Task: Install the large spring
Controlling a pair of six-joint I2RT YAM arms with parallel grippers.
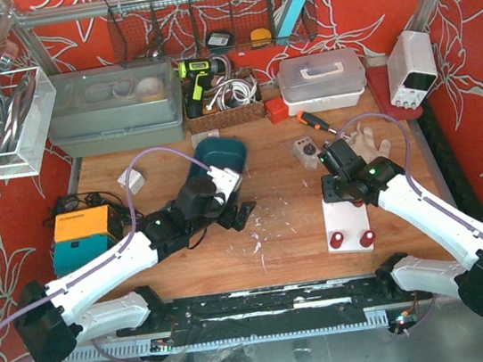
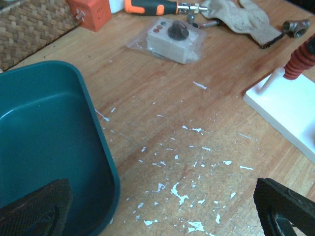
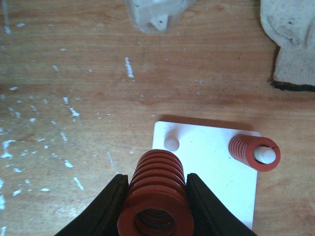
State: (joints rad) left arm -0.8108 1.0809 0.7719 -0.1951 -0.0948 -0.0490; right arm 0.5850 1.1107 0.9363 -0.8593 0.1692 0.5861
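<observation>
Red coils of the large spring (image 3: 156,194) are clamped between the two black fingers of the right pincer (image 3: 157,211), with the spring's open bore turned towards the wrist camera and its far end reaching over the edge of the white plate (image 3: 216,182). On that plate a bare white peg (image 3: 171,143) is seen just ahead of the held spring, and a smaller red spring (image 3: 251,152) is already seated on a neighbouring peg to the right. The step in hand is judged to be the approach to the peg: the spring has been grasped but is not yet seated. For the next move, the bore would have to be lined up with the bare peg, the spring tipped so that its axis matches the peg's, and then pushed down along it before the grip is released; a slight offset would probably let the end coil catch on the peg tip. The left pincer (image 2: 160,209) is spread wide with nothing in it, over the wooden tabletop (image 2: 206,128) beside the teal bin (image 2: 96,128), well apart from the plate.
</observation>
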